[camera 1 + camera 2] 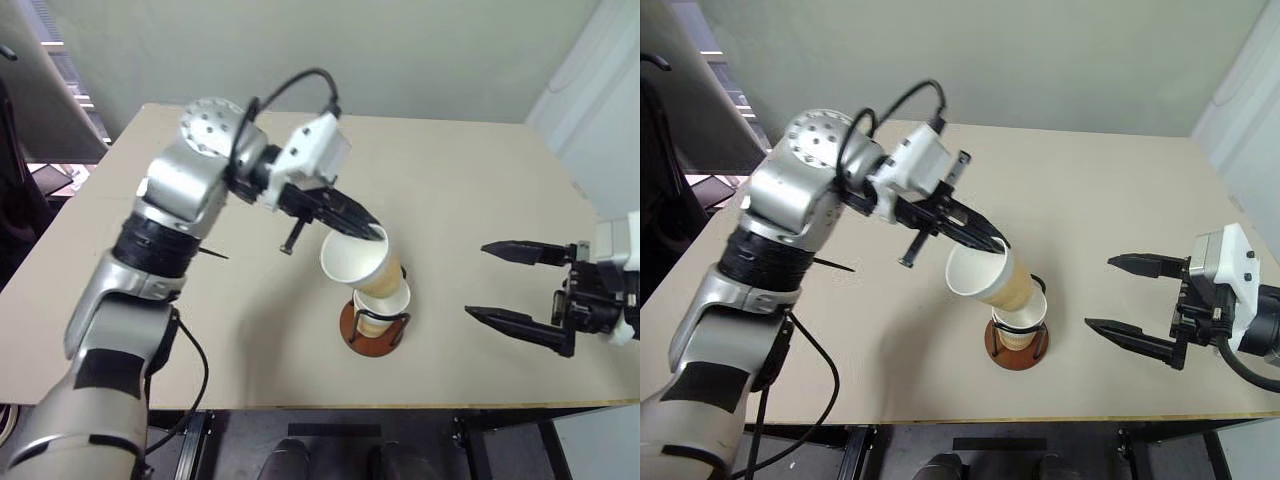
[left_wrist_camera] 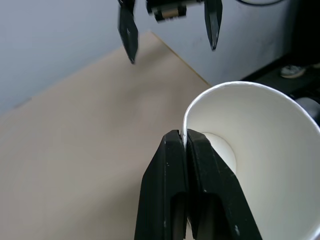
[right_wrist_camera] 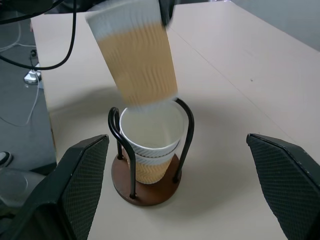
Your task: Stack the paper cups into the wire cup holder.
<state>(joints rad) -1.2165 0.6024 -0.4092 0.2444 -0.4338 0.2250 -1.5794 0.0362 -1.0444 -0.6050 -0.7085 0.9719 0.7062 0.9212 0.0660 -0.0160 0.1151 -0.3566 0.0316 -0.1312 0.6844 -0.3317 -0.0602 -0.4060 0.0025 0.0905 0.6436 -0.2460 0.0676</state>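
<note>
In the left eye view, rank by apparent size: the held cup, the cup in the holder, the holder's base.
1. Held paper cup, largest, though nearer the camera.
2. Cup in the wire holder and the base: each partly hidden, too close to rank.

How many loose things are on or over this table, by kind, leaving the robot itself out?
paper cups: 3 (one held tilted by the left tool, two nested in the holder)
wire cup holder: 1
Total: 4
</note>
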